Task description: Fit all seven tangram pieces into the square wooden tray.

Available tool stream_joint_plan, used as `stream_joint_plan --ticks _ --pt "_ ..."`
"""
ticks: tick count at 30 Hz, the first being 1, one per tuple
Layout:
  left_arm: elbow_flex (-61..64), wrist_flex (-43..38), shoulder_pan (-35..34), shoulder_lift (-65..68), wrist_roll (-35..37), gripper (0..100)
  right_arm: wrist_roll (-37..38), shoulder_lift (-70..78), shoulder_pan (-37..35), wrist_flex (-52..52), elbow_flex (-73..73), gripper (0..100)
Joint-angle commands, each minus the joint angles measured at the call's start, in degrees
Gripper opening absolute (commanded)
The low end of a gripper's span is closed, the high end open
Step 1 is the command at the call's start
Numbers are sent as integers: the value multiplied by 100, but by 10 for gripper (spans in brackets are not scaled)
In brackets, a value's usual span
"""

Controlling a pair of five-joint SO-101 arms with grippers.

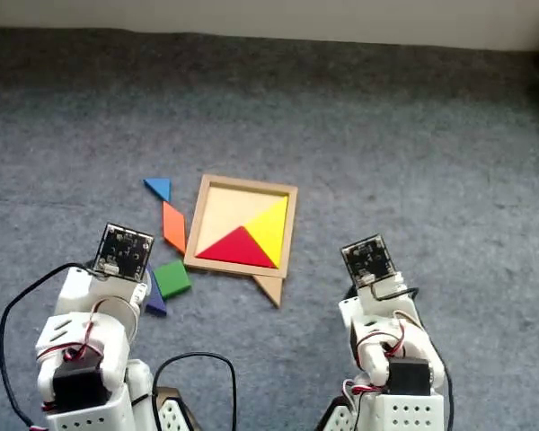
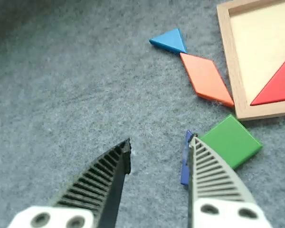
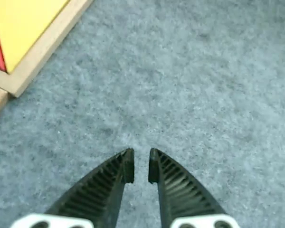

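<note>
Green square [image 2: 230,141]: we judge it light, stiff, thin; pinch across opposite edges.
Left gripper [image 2: 160,145]: jaws spread, empty.
Right gripper [image 3: 141,166]: jaws nearly together, empty.

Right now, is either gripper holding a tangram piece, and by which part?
Nothing is held. The left gripper stands open beside the green square; the right gripper is nearly shut on nothing.
</note>
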Motion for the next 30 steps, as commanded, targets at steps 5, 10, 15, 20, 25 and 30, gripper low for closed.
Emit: stream_joint_plan --ticks 5,10,15,20,25,30 --pt "-963 501 -48 66 -448 207 -26 -48 66 -101 725 66" --pt "-1349 730 -40 163 -668 207 -26 -22 66 -92 725 67" --pt "-1754 686 -40 1385 -756 207 -26 -22 66 -92 725 67" --pt "-2316 325 -40 3002 -492 208 -26 -22 66 -92 725 67" --pt "-2730 237 268 4435 -325 264 -26 -22 66 -92 725 67" --pt "-3143 237 760 5701 -756 288 -26 -22 66 -92 725 67"
